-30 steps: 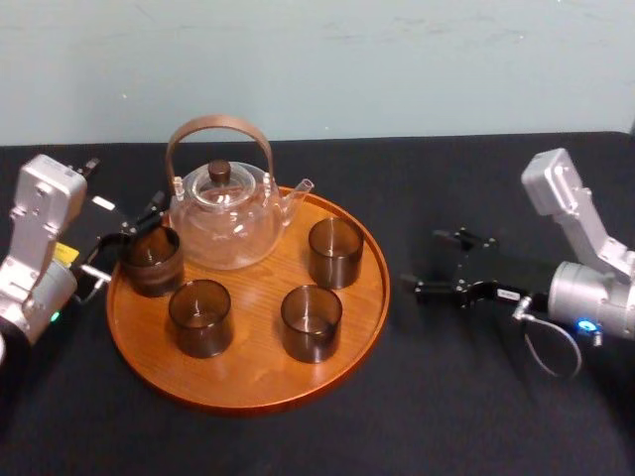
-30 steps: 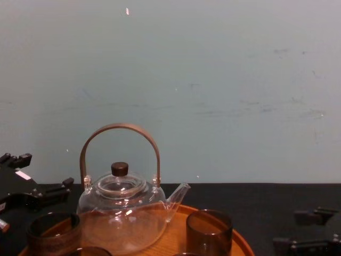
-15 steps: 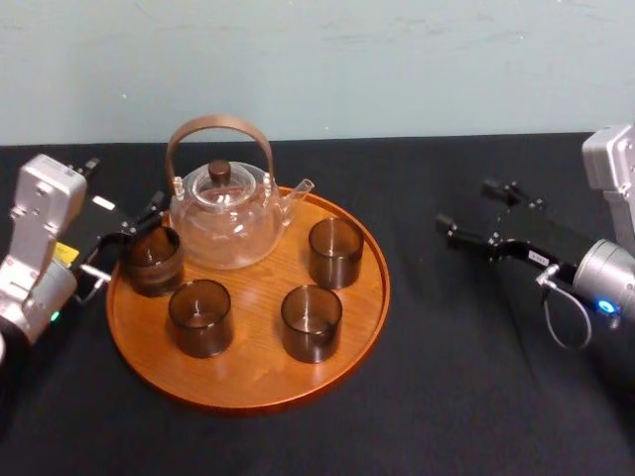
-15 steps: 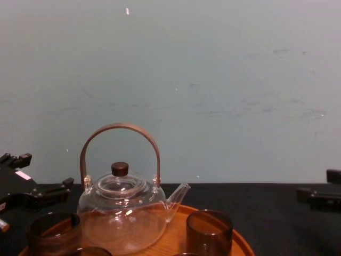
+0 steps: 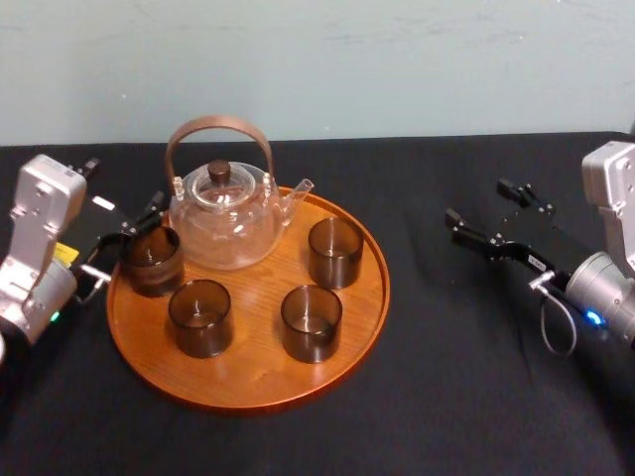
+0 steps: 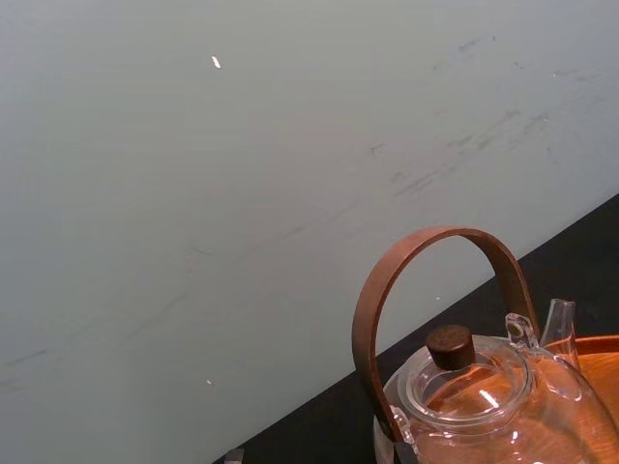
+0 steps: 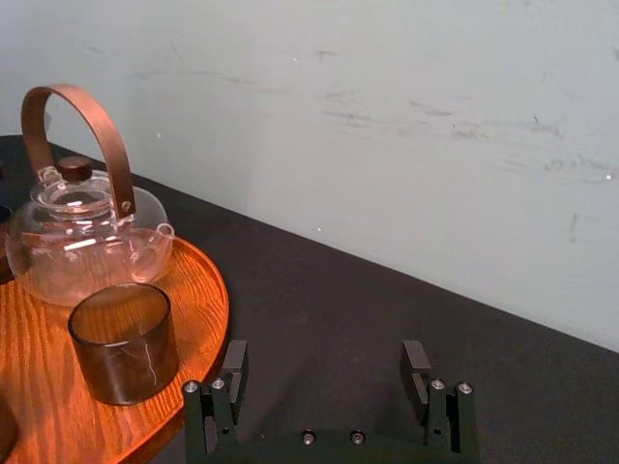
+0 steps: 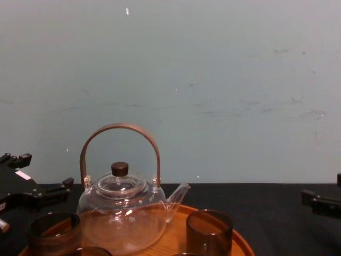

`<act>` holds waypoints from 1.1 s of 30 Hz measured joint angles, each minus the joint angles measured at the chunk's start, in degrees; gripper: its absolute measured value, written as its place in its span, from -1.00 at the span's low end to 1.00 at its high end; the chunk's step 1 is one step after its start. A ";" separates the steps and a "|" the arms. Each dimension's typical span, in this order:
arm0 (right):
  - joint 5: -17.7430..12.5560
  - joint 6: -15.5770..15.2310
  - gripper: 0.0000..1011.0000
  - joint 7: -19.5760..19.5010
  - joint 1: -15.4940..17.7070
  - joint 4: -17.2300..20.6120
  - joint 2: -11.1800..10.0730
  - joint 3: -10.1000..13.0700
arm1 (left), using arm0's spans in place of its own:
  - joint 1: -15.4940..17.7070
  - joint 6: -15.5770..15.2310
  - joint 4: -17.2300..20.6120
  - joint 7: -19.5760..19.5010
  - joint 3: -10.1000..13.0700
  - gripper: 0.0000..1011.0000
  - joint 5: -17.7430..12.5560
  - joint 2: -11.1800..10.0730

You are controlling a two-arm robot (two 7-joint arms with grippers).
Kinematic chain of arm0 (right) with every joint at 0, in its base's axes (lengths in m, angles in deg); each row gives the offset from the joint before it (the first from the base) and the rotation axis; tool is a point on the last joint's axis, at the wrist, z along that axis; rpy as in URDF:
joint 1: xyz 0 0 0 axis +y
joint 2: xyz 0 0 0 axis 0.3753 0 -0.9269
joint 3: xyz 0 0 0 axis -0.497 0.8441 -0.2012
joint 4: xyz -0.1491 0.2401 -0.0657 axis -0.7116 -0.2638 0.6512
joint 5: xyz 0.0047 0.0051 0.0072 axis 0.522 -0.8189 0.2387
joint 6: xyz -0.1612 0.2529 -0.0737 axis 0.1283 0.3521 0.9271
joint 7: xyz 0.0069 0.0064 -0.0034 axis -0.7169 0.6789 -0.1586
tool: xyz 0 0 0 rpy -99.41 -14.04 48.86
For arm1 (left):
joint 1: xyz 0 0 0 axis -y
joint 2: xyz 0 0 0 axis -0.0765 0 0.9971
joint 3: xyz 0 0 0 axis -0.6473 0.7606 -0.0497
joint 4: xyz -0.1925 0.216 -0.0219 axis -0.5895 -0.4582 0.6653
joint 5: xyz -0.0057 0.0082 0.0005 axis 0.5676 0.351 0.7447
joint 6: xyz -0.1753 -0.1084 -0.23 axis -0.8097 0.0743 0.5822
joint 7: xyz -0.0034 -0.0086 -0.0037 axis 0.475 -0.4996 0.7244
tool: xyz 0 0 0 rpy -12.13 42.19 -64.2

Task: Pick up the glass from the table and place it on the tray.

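Glassware all aboard the tray (image 5: 248, 382), which lies on the left half of the black table (image 5: 446, 397). At the tray's rear right stands the glass (image 5: 335, 253), upright on the wood and untouched, with the clear teapot (image 5: 223, 223) just beside it at the rear edge. Three more tumblers are up there too: one at the front right (image 5: 311, 322), one at the front left (image 5: 199, 317) and one hard against the left rim (image 5: 151, 260).

Over on the table's right side hangs the right gripper (image 5: 478, 201), well apart from the tray, its jaws spread wide and nothing between them. The right wrist view confirms it: two black fingers (image 7: 234, 372) parted over bare cloth, the glass (image 7: 124, 340) off to the side on the tray.

By the tray's left edge sits the left gripper (image 5: 129, 238), jaws apart and empty, right next to the left-rim tumbler and the teapot.
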 joint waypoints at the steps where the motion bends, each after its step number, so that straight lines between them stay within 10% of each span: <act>1: 0.33 0.28 0.98 -0.02 0.01 -0.50 0.34 0.07 | 0.00 0.00 0.00 0.00 0.00 0.98 0.00 0.00; 33: 1.57 1.63 0.98 1.11 -0.62 -4.15 3.32 1.35 | 0.00 0.00 0.00 0.00 0.00 0.98 0.00 0.00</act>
